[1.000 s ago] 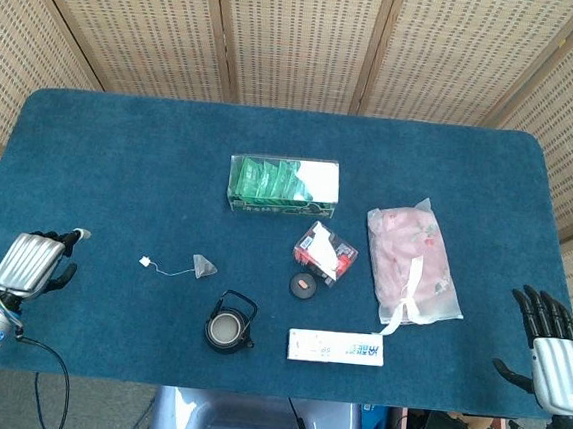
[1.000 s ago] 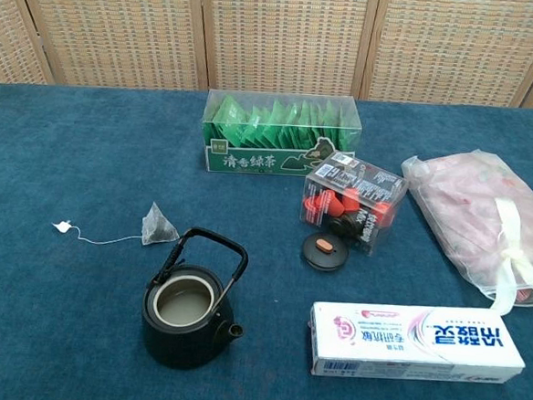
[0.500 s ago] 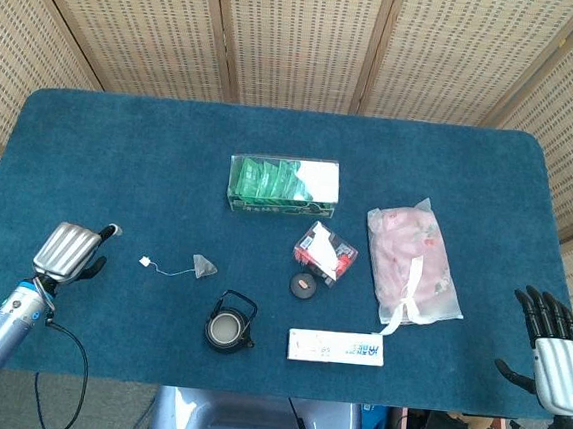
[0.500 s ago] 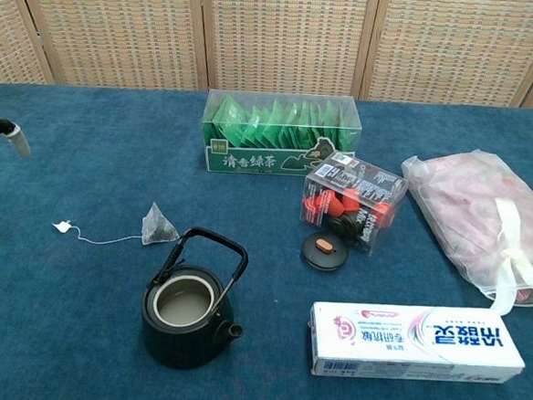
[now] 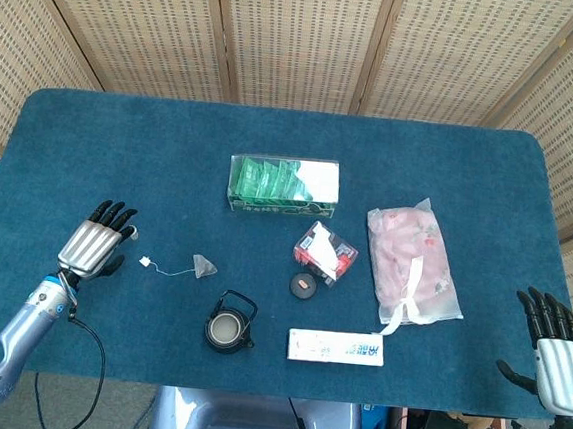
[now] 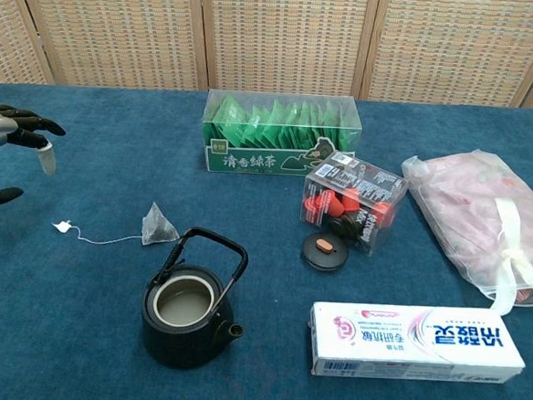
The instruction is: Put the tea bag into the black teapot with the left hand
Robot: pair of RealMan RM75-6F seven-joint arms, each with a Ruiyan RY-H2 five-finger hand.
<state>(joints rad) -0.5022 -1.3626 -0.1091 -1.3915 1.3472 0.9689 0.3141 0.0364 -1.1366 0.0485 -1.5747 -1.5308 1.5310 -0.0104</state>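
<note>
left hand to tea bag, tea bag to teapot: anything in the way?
Nothing visible. The left hand is open, left of the string's paper tag, with bare cloth between. The tea bag lies just up-left of the black teapot, whose mouth is uncovered; only its upright handle is close.

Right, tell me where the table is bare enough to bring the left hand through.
Bare cloth runs between the left hand and the tea bag, and along the far edge behind the green tea box. It is crowded from the black teapot rightward: red-capsule box, lid, toothpaste box, pink bag.
</note>
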